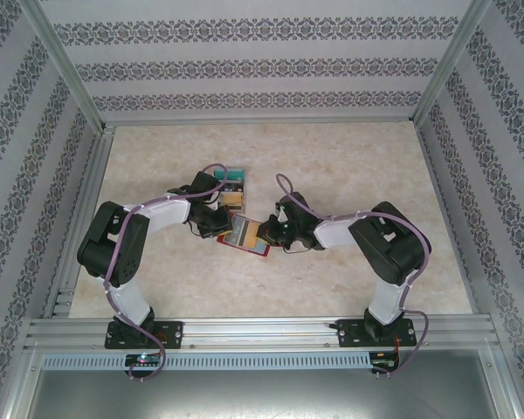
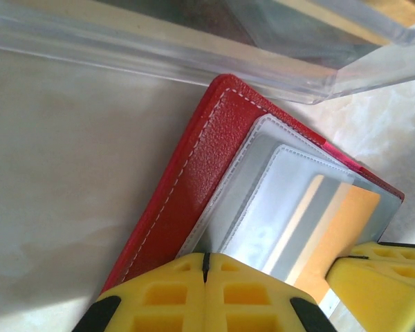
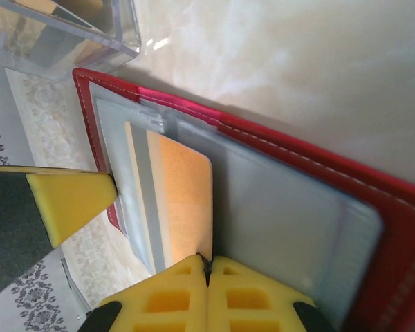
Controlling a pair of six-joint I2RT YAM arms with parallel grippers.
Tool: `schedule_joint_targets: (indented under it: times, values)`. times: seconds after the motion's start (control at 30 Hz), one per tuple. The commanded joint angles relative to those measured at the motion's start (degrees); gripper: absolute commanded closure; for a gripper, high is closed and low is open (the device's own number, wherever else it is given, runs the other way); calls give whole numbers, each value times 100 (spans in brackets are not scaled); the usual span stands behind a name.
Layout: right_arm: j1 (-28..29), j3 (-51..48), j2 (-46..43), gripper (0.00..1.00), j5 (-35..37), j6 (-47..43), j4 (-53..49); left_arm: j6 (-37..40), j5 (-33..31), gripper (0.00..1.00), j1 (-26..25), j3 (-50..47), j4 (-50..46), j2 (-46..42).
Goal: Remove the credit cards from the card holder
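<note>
Two grippers meet at the card holder [image 1: 247, 236], which lies open and flat on the pale marbled surface [image 1: 349, 157], red cover down and clear sleeves [image 2: 263, 200] facing up. At the holder's left edge, the left gripper [image 2: 205, 263] has its yellow jaws clamped on the rim of the sleeves. At the holder's right edge, the right gripper [image 3: 206, 266] has its jaws pressed together at the corner of an orange card [image 3: 183, 194] lying in a sleeve. Whether card or sleeve is caught between them cannot be told. Just beyond the holder's far left corner stands a clear plastic box [image 1: 230, 185].
</note>
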Motion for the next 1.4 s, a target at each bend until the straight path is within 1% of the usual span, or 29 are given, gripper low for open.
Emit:
schedule_joint_targets:
  times: [0.0, 0.2, 0.37, 0.5, 0.57, 0.6, 0.63, 0.73, 0.87, 0.9, 0.93, 0.97, 1.03, 1.27, 1.37]
  values:
    - [-126, -330, -208, 100, 186, -53, -206, 24, -476, 100, 178, -90, -580, 169]
    - [-276, -680, -576, 100, 153, -103, -197, 42, -437, 100, 205, -71, -581, 160]
    - [-486, -953, -1122, 100, 69, -295, -363, 67, -374, 100, 206, -31, -572, 142]
    - [-604, -754, -1683, 100, 69, -719, -1059, 77, -288, 100, 211, 10, -537, -14]
    - [-610, -444, -1929, 100, 126, -1042, -1652, 68, -269, 98, 232, 63, -578, -175]
    - [-608, -236, -1987, 100, 165, -1183, -1926, 63, -251, 94, 245, 93, -609, -258]
    - [-607, 19, -2030, 100, 214, -1399, -2274, 51, -252, 88, 277, 136, -653, -363]
    - [-598, 813, -1996, 100, 353, -2023, -3207, 25, -327, 78, 386, 236, -792, -692]
    - [-531, 2089, -1594, 100, 590, -2920, -4408, -102, -548, 48, 652, 189, -1004, -1300]
    - [-497, 2441, -1458, 100, 658, -3147, -4690, -142, -561, 38, 735, 142, -1025, -1457]
    - [-445, 2852, -1263, 100, 738, -3403, -5007, -199, -598, 25, 830, 86, -1071, -1634]
    - [-388, 3250, -1057, 100, 840, -3682, -5325, -249, -664, 15, 939, 25, -1132, -1832]
    - [-236, 4077, -638, 100, 1108, -4164, -5882, -333, -840, 0, 1083, -72, -1279, -2180]
    - [208, 6871, 1000, 100, 1962, -5746, -7534, -413, -1183, 1, 1497, -197, -1772, -3175]
    - [412, 7818, 1561, 100, 2303, -6415, -7997, -395, -1419, 1, 1591, -197, -2012, -3566]
